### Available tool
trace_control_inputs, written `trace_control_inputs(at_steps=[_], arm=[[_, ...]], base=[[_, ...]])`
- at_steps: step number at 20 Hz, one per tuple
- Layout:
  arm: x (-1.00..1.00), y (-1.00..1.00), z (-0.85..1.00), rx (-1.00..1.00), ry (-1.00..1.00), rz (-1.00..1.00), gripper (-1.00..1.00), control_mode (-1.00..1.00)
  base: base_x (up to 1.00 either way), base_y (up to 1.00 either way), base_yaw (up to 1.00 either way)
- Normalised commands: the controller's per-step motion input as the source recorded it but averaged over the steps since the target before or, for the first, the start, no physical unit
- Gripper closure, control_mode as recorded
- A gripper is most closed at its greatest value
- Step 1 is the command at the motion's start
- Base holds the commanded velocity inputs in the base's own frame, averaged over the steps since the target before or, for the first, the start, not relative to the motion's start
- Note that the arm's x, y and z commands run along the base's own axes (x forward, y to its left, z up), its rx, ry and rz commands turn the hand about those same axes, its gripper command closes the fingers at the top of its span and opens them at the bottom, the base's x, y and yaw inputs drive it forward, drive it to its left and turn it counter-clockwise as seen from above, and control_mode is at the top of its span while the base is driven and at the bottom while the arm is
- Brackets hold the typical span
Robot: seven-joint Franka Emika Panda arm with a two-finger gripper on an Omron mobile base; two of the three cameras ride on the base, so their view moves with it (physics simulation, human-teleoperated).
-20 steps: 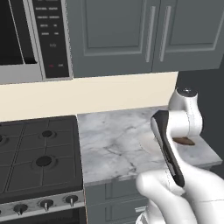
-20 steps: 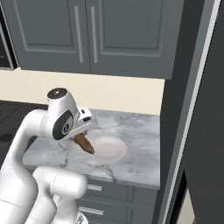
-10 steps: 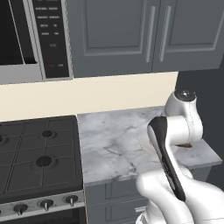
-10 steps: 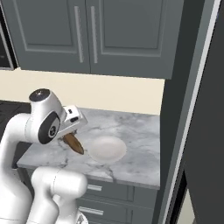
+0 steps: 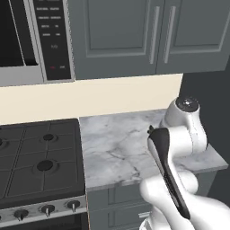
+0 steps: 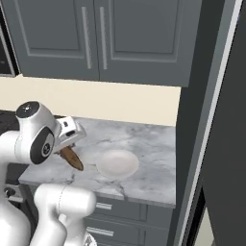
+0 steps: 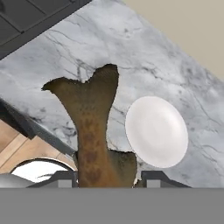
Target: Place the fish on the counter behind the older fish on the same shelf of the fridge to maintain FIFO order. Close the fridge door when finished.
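My gripper (image 7: 107,177) is shut on the brown-orange fish (image 7: 92,127), whose forked tail points toward the hand. In the right base view the fish (image 6: 72,157) hangs head-down from the gripper (image 6: 67,149), lifted above the marble counter (image 6: 144,139) near its front left. The left base view shows the counter (image 5: 117,143) with my white arm in front of its right part; the fish is hidden there. The grey fridge (image 6: 211,125) stands at the right, and its inside is out of view.
A round white plate (image 6: 117,163) lies on the counter right of the fish, also seen as the plate (image 7: 156,131). A black gas stove (image 5: 38,161) sits left of the counter, with a microwave (image 5: 31,38) above it. Grey wall cabinets (image 6: 101,38) hang overhead.
The arm has swung left and back, carrying the fish away from the plate toward the counter's front left; the fish stays held.
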Motion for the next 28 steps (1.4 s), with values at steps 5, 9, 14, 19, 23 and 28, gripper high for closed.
trace_control_inputs(at_steps=[5,9,14,19,23,28], arm=[[-0.02,0.18,0.0,0.0,0.0,0.0,1.0,1.0],[0.0,0.0,0.0,0.0,0.0,0.0,1.0,1.0],[0.0,0.0,0.0,0.0,0.0,0.0,1.0,1.0],[0.0,0.0,0.0,0.0,0.0,0.0,1.0,1.0],[0.0,0.0,0.0,0.0,0.0,0.0,1.0,1.0],[0.0,0.0,0.0,0.0,0.0,0.0,1.0,1.0]], base=[[-0.35,0.33,0.07],[-0.23,0.95,0.03],[-0.29,0.77,-0.02],[-1.0,0.01,-0.23],[-1.0,0.01,-0.36],[-1.0,0.08,-0.41]])
